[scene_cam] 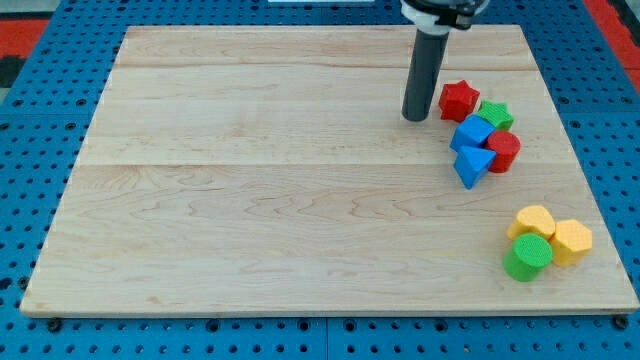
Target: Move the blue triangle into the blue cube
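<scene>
The blue triangle lies on the wooden board at the view's right, touching the blue cube just above it. My tip stands on the board to the left of the red star, up and left of the blue cube, apart from both blue blocks.
A green star and a red cylinder crowd the right side of the blue blocks. Two yellow blocks and a green cylinder sit at the lower right near the board's edge.
</scene>
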